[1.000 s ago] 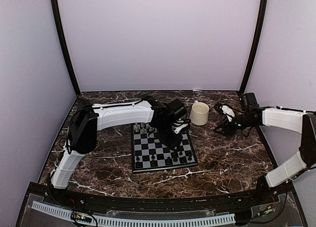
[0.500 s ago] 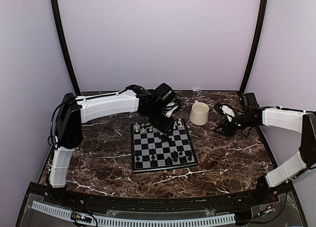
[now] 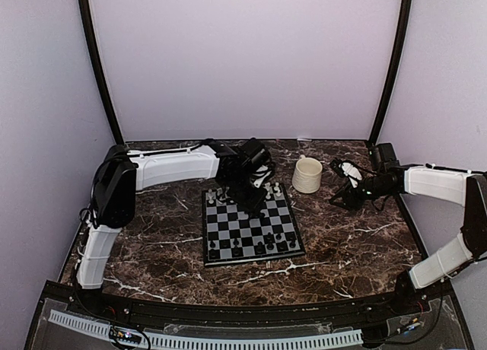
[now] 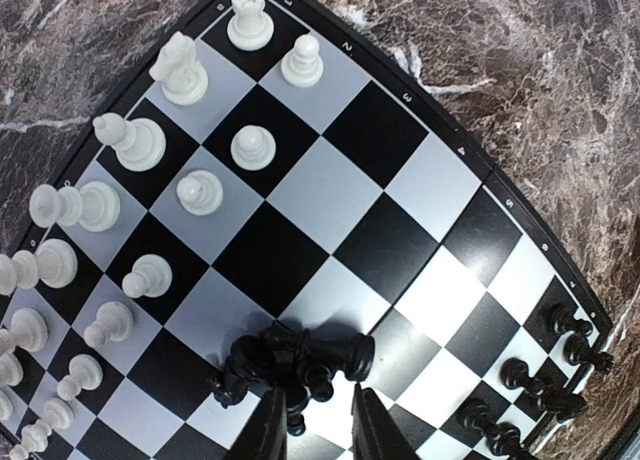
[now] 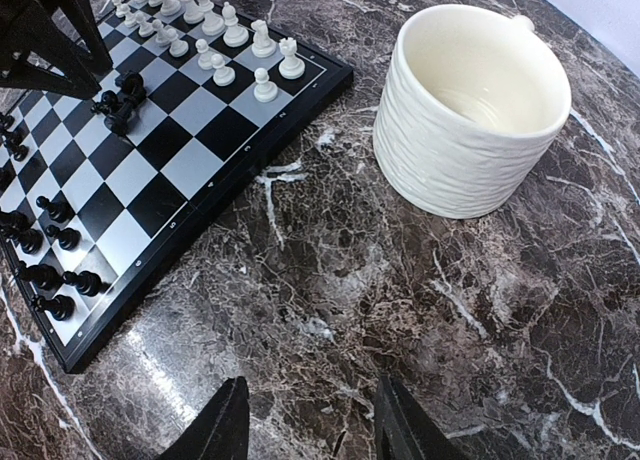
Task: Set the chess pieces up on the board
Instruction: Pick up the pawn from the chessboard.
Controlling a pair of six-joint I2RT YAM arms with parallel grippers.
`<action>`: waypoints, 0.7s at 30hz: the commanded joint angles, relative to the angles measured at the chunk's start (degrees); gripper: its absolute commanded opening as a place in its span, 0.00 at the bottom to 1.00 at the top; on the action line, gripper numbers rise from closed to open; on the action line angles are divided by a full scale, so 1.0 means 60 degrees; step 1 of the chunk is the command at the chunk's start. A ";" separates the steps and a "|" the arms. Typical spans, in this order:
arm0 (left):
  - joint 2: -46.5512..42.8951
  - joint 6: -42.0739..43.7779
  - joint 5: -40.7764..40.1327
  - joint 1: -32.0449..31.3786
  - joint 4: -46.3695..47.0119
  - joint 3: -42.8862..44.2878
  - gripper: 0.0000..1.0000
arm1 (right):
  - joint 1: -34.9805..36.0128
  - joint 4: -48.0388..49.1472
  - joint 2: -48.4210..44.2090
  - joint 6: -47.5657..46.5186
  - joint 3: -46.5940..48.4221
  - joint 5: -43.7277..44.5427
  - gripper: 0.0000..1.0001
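The board lies mid-table. White chess pieces stand along its far rows and black ones along its near rows. My left gripper hangs over the board's far half, jaws narrowly open. A clump of toppled black pieces lies just off its fingertips. One small black piece pokes into the gap, and a white square shows between the fingers. This clump also shows in the right wrist view. My right gripper stands open and empty over bare marble right of the mug.
A cream mug stands upright just off the board's far right corner, and its inside looks empty. The dark marble tabletop surrounds the board. Black frame posts rise at both back corners.
My left arm drew back from the board's right middle toward its far half, its upper link swinging left. Its jaws narrowed slightly. The right arm has stayed still.
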 commanded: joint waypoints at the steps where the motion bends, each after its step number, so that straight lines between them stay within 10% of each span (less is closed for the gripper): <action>1: 0.0078 0.0071 -0.0113 0.0076 0.0195 0.0030 0.24 | -0.0037 0.0109 -0.0016 -0.0079 -0.0089 0.0075 0.44; 21: 0.0610 0.0134 0.0065 0.0143 -0.0053 0.0440 0.19 | -0.0033 0.0100 0.0032 -0.0093 -0.0078 0.0054 0.44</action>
